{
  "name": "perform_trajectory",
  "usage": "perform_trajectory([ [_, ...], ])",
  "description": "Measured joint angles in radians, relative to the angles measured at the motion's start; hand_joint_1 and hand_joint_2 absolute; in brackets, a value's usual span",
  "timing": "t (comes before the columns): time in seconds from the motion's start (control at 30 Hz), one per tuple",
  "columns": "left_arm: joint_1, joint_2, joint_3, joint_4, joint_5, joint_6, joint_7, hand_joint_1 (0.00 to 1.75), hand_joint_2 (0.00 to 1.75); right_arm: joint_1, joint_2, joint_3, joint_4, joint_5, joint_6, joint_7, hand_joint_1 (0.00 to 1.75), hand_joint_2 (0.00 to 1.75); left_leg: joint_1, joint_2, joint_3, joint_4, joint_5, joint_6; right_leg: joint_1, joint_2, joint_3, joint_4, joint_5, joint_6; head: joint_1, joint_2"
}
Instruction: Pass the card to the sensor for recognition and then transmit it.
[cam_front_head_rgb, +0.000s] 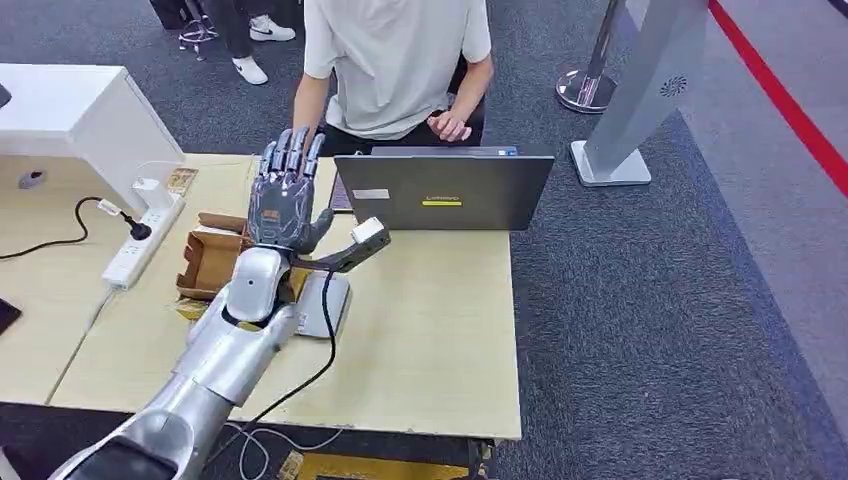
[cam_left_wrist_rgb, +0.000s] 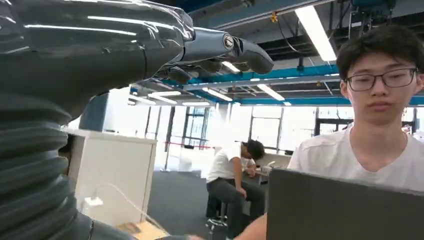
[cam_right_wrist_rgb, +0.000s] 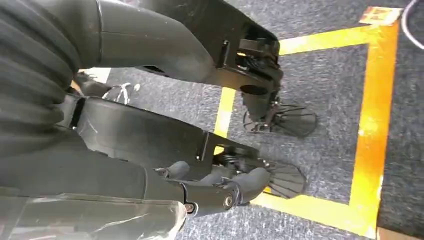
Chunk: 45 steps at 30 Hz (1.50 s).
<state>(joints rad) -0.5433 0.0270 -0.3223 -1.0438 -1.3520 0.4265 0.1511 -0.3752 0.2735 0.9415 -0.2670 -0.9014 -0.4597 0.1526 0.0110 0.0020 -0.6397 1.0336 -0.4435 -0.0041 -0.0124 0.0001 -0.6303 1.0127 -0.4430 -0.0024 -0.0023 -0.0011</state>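
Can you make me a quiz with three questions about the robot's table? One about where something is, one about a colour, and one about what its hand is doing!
1. Where is the box?
A. on the floor
B. on the table
C. on a chair

2. What colour is the power strip?
A. white
B. red
C. green

3. What is the left hand doing?
A. holding a cup
B. raised with fingers apart, holding nothing
C. lying flat on the table

Answers:
1. B, the box sits on the tabletop beside the arm.
2. A, the strip is white all over.
3. B, the fingers are spread in the air with nothing between them.
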Motion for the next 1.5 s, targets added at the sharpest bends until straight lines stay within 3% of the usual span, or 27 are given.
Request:
perform_trajectory([
  [0.13,0.195,0.082,-0.033,-0.21,0.031,0.003,-0.015,0.0,1.75,0.008,-0.002,-0.027,0.0,-0.018,-0.015,-0.038,0.0,1.75,0.0,0.002,0.001,0.0,-0.003,-0.001,0.0,0.003,0.0,0.0,-0.002,-0.001,0.001,0.0],
  [0.3,0.459,0.195,-0.038,-0.458,0.037,0.063,-0.045,0.0,1.75,0.019,-0.006,-0.071,0.0,-0.035,-0.03,-0.067,0.0,1.75,0.0,0.003,0.003,0.0,-0.007,-0.002,0.0,0.004,0.0,0.0,-0.007,-0.001,0.0,0.0],
  [0.47,0.617,0.281,-0.011,-0.572,0.056,0.043,-0.037,0.0,1.75,0.026,-0.009,-0.099,0.0,-0.033,-0.013,-0.072,0.0,1.75,0.001,0.002,0.003,0.0,-0.007,-0.002,0.0,0.002,0.0,0.0,-0.009,-0.001,0.0,0.0],
  [0.7,0.662,0.317,0.023,-0.597,0.052,0.019,-0.034,0.0,1.75,0.03,-0.009,-0.115,0.0,-0.03,-0.004,-0.073,0.0,1.75,0.001,0.001,0.004,0.0,-0.008,-0.003,0.0,0.001,0.003,0.0,-0.009,-0.001,0.0,0.0],
  [0.8,0.663,0.319,0.043,-0.59,0.015,0.017,-0.002,0.0,1.75,0.03,-0.01,-0.122,0.0,-0.027,0.019,-0.074,0.0,1.75,0.001,0.001,0.004,0.0,-0.008,-0.003,0.0,0.001,0.003,0.0,-0.009,-0.001,0.0,0.0],
  [1.17,0.587,0.307,0.167,-0.39,-0.016,0.047,-0.013,0.0,1.75,0.029,-0.01,-0.129,0.0,0.01,0.03,-0.054,0.0,1.75,0.001,0.0,0.005,0.0,-0.008,-0.003,0.0,0.001,0.004,0.0,-0.009,-0.001,0.0,0.0],
  [1.5,0.549,0.289,0.205,-0.286,-0.022,0.045,-0.028,0.0,1.75,0.03,-0.01,-0.13,0.0,0.025,0.038,-0.057,0.0,1.75,0.001,0.0,0.005,0.0,-0.008,-0.003,0.0,0.001,0.004,0.0,-0.009,-0.001,0.0,0.0],
])
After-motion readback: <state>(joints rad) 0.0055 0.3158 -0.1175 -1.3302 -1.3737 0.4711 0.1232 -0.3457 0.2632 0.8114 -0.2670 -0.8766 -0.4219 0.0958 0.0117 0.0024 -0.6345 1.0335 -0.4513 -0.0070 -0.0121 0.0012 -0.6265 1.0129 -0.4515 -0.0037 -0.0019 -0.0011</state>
